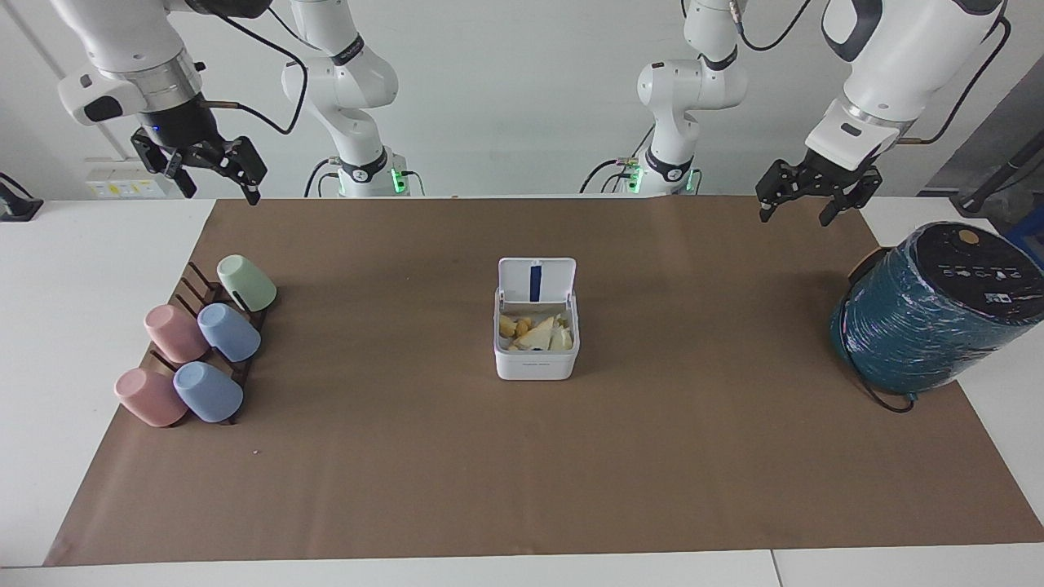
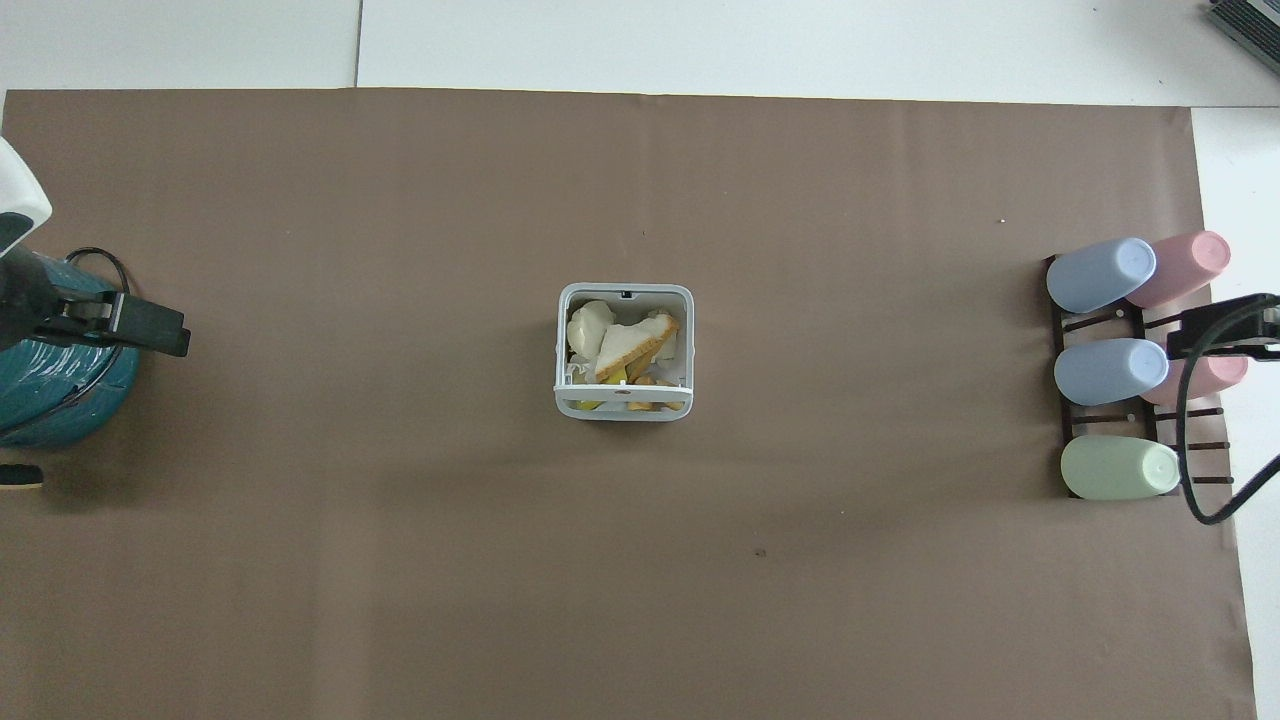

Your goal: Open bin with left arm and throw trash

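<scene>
Facing view alone shows both the left pincer (image 1: 802,208) and right pincer (image 1: 214,181) spread, empty

One white bin (image 1: 536,352) with its lid up, three pale trash scraps (image 2: 620,345) visible inside it, five pastel cups: two pink (image 1: 174,333), two blue (image 1: 229,332), one green (image 1: 247,282), one dark cup rack (image 1: 198,285), one teal wrapped cylinder (image 1: 926,326), one brown mat (image 1: 522,473)

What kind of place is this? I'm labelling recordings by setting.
Probably a robotics lab: four robot arms at a white table with a brown mat, a small bin and cups.
</scene>
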